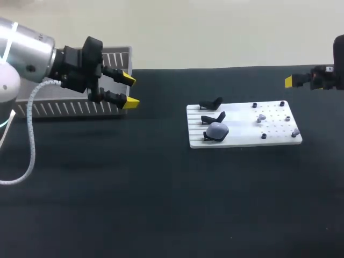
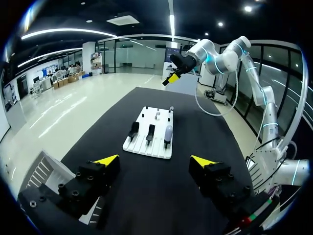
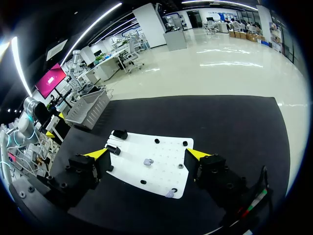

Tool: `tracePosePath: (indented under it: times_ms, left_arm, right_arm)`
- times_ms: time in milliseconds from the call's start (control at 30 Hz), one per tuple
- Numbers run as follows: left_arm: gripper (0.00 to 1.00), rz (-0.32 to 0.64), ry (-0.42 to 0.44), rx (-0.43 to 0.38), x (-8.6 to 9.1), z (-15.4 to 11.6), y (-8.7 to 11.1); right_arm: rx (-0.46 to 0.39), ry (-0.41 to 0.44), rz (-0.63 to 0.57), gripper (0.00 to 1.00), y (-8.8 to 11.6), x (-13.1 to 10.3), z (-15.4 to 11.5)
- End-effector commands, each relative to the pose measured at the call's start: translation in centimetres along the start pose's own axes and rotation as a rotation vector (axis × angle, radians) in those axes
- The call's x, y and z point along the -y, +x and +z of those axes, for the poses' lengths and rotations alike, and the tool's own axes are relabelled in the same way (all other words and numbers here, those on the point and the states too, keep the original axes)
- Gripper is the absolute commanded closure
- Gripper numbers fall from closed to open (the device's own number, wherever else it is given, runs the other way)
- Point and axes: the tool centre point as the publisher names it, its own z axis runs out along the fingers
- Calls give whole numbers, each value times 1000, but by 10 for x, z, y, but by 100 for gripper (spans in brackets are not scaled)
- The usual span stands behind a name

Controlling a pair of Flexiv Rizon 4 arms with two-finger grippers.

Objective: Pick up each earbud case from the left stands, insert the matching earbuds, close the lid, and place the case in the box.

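Head view, table: a black tabletop [image 1: 161, 204] seen from above and behind
Head view, board: a white rectangular board [image 1: 242, 129] lies right of the middle; three small black stands [image 1: 210, 103] sit in a row on its left part
Head view, case: a pale grey rounded earbud case [image 1: 217, 130] rests on the nearest stand
Head view, earbuds: two small pale earbuds [image 1: 261, 117] lie on the board's right part, among short black pegs [image 1: 264, 136]
Head view, box: a grey slatted box [image 1: 70, 109] stands at the far left of the table
Head view, left gripper: the left gripper [image 1: 130, 91] hangs just in front of the box, well apart from the board; its yellow-tipped fingers are spread with nothing between them
Head view, right gripper: the right gripper [image 1: 290, 81] hangs at the right edge, beyond the board's far corner; only one yellow tip shows here
Left wrist view: the spread fingers frame the board ahead; the case sits on the stand nearest the right-hand finger; the box lies beside the left-hand finger
Right wrist view: the right gripper's fingers stand wide apart above the board, holding nothing; the earbuds lie ahead between them; the box sits beyond the board
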Motion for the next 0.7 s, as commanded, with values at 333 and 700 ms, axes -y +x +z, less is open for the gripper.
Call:
tracePosePath:
  times_ms: [333, 700]
  left_arm:
    - [0, 94, 66, -9, -17, 44, 1]
    - [0, 91, 151, 6, -14, 86, 0]
  right_arm:
    - [0, 0, 0, 0, 0, 0, 0]
    - [0, 0, 0, 0, 0, 0, 0]
